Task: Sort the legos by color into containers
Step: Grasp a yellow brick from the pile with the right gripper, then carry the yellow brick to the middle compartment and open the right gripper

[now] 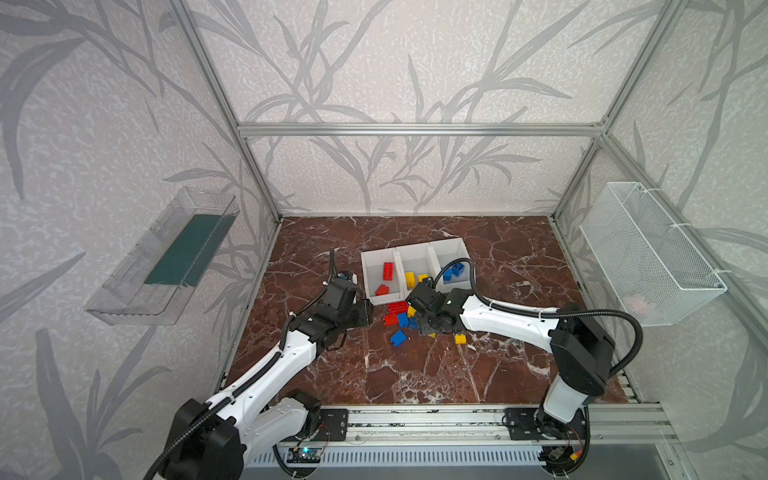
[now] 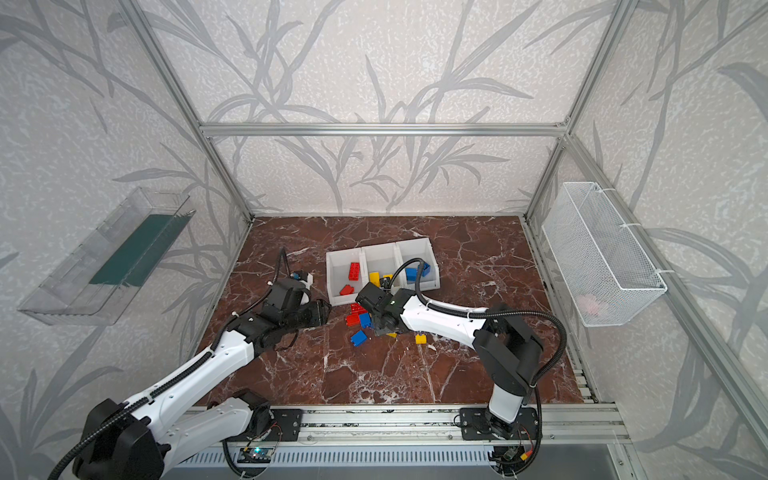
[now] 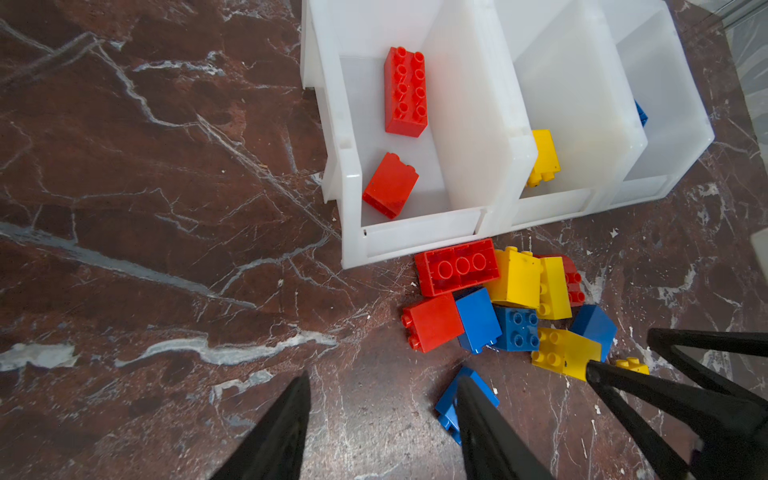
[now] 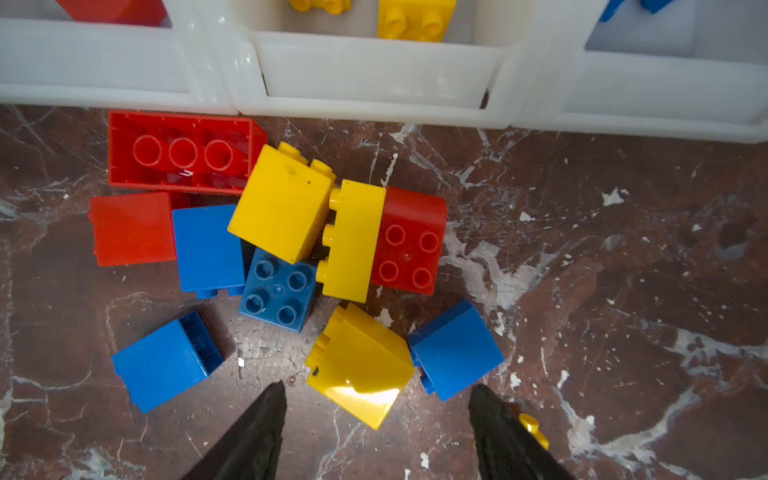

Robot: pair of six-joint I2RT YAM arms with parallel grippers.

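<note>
Three joined white containers [image 1: 428,249] [image 4: 374,75] stand mid-table. They hold red legos [image 1: 388,270], yellow legos [image 1: 410,279] and blue legos [image 1: 454,272], one colour per bin. A mixed pile of loose legos [image 1: 401,320] [image 3: 498,299] lies just before their low fronts. My right gripper [image 4: 378,388] is open over the pile's near edge. A corner of a yellow brick [image 4: 361,365] lies between its tips, and a blue brick [image 4: 455,349] sits beside it. My left gripper [image 3: 384,378] is open over bare table left of the pile, one finger covering part of a lone blue brick [image 3: 451,399].
A single yellow brick [image 1: 460,338] lies apart, right of the pile. The marble table [image 1: 415,374] is framed by aluminium posts. On the left wall hangs a clear tray with green liner [image 1: 166,257], on the right wall a wire mesh basket [image 1: 648,253].
</note>
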